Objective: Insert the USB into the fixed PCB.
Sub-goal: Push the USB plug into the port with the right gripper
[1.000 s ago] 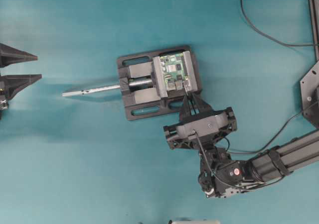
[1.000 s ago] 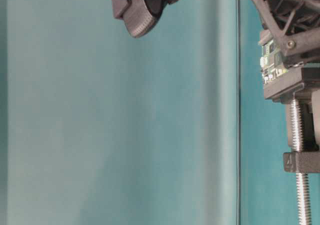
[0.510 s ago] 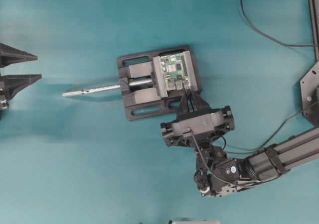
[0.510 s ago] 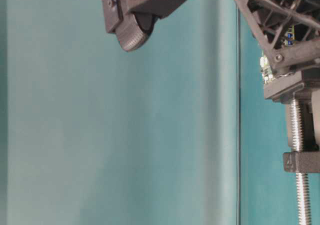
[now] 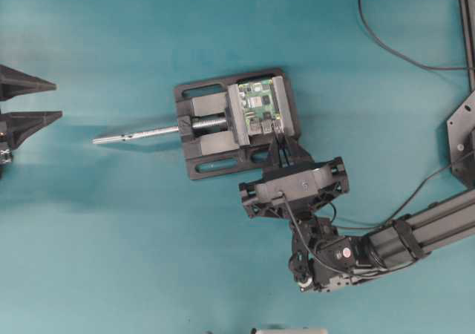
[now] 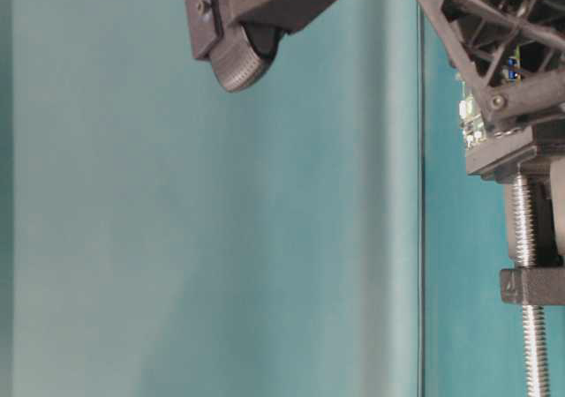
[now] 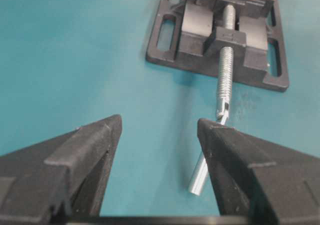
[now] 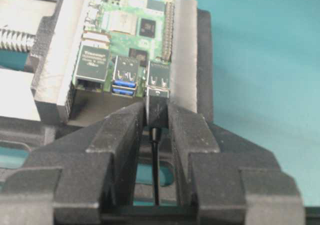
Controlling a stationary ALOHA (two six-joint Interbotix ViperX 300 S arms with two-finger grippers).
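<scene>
The green fixed PCB [image 5: 261, 105] [image 8: 130, 25] is clamped in the black vise [image 5: 194, 172]. My right gripper [image 5: 278, 142] [image 8: 157, 116] is shut on the USB [image 8: 157, 110], a small black plug whose thin cable [image 8: 155, 175] runs back between the fingers. The plug's front end sits at the mouth of the rightmost silver port [image 8: 159, 81]; how deep it sits I cannot tell. My left gripper [image 5: 58, 100] [image 7: 159, 122] stands open and empty at the far left, well away from the vise. The table-level view shows only the PCB's edge [image 6: 468, 115].
The vise's silver screw rod [image 5: 137, 133] [image 7: 225, 75] sticks out left toward the left gripper, its loose handle pin [image 7: 200, 177] beside the right finger. Another thin black cable [image 5: 386, 44] curves across the back right. A black frame [image 5: 464, 133] lines the right edge.
The right gripper has moved a little toward the PCB with the plug, mostly in the first half second. The left gripper has not moved.
</scene>
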